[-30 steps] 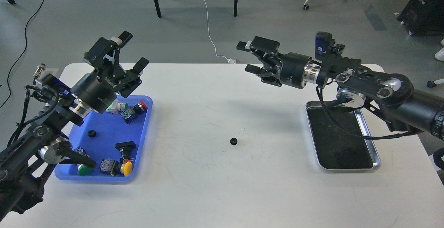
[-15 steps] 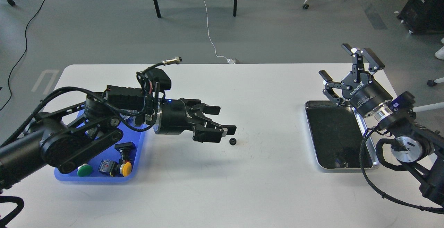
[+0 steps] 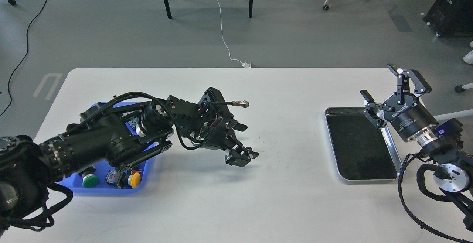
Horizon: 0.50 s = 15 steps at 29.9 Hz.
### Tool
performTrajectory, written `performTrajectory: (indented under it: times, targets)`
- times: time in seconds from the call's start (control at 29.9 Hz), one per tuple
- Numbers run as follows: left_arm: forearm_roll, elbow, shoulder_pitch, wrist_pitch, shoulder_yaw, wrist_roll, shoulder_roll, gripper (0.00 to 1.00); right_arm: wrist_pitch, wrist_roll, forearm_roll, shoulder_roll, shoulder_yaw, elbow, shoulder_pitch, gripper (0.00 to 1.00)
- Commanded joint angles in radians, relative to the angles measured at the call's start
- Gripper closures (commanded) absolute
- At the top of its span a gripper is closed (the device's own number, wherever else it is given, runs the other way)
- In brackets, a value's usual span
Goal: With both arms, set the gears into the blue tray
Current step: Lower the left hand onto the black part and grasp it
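Note:
One tiny black gear (image 3: 249,148) lies on the white table near its middle, only its toothed edge showing. My left gripper (image 3: 247,142) reaches over from the left and points down at it, open, its fingers still above the table. Most of the blue tray (image 3: 111,192) at the left is covered by my left arm, so any gear inside it is hidden. My right gripper (image 3: 382,82) is open and empty, raised over the far right of the table.
A silver metal tray with black lining (image 3: 360,143) lies at the right, below the right gripper. Green (image 3: 88,180) and yellow (image 3: 135,179) push-button switches show at the blue tray's near end. A cable connector (image 3: 240,104) sticks out from the left wrist.
My left arm swung from above the blue tray to the table's middle and lowered its open gripper toward the gear. The right arm drew back to the right, gripper tilted upward.

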Motion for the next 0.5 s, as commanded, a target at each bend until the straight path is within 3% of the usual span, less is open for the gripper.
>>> performTrajectory:
  times: [0.0, 0.13, 0.47]
  targets:
    - [0.000, 0.029, -0.001, 0.003, 0.021, 0.000, -0.014, 0.20, -0.002, 0.000, 0.000, -0.005, 0.001, 0.000, -0.002, 0.04]
    - [0.000, 0.071, 0.004, 0.003, 0.026, 0.000, -0.033, 0.27, -0.003, 0.000, 0.000, -0.003, 0.003, -0.002, -0.003, 0.04]
    - [0.000, 0.134, 0.012, 0.004, 0.041, 0.000, -0.102, 0.27, -0.003, 0.000, 0.000, -0.003, 0.004, -0.002, -0.006, 0.04]
